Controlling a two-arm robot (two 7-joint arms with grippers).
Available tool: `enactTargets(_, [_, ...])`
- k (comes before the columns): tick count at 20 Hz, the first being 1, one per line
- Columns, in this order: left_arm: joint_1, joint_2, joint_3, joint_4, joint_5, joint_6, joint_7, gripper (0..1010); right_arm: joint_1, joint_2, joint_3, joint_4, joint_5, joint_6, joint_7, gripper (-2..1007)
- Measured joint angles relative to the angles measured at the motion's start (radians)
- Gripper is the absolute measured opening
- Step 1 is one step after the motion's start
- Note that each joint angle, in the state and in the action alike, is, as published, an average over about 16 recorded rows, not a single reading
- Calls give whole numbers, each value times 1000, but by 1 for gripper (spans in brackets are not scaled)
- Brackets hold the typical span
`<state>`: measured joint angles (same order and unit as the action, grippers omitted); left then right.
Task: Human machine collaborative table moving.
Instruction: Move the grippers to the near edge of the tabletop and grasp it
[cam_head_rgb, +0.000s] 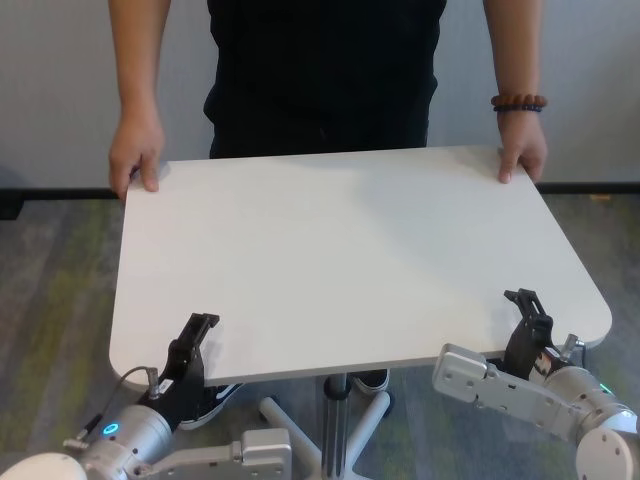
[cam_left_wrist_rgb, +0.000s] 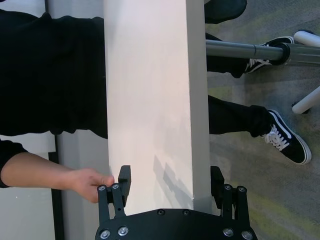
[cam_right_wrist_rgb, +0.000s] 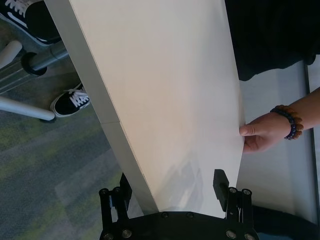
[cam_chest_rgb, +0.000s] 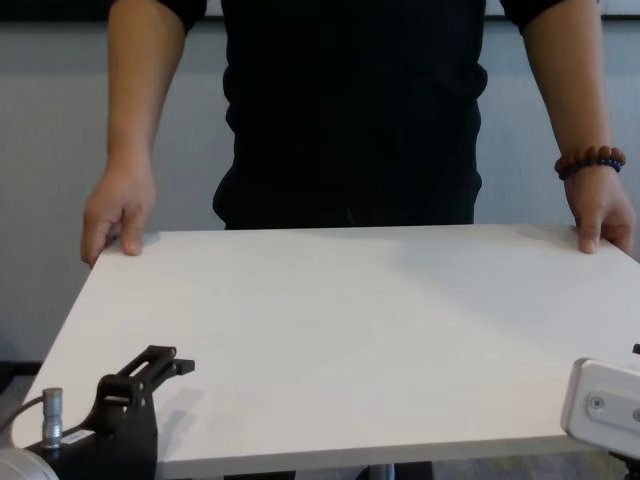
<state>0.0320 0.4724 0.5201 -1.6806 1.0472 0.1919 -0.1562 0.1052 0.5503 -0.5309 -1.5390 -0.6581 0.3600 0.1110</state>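
Note:
The white table stands between me and the human, who is dressed in black. Each of the human's hands rests on a far corner; the one on the view's right wears a bead bracelet. My left gripper is at the near left edge, open, with the tabletop's edge between its fingers. One finger hovers above the top and casts a shadow. My right gripper straddles the near right edge in the same way, open. The chest view shows the left gripper over the near edge.
Under the top, a silver centre pole goes down to white base legs. The human's black-and-white shoes are on the grey-green carpet near the base. A pale wall runs behind the human.

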Motion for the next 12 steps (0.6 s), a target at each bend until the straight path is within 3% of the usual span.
enactTargets(12, [11,-2,0,5,0,3,2,1001,-9,-17,27,4,-6,-11,21,1005])
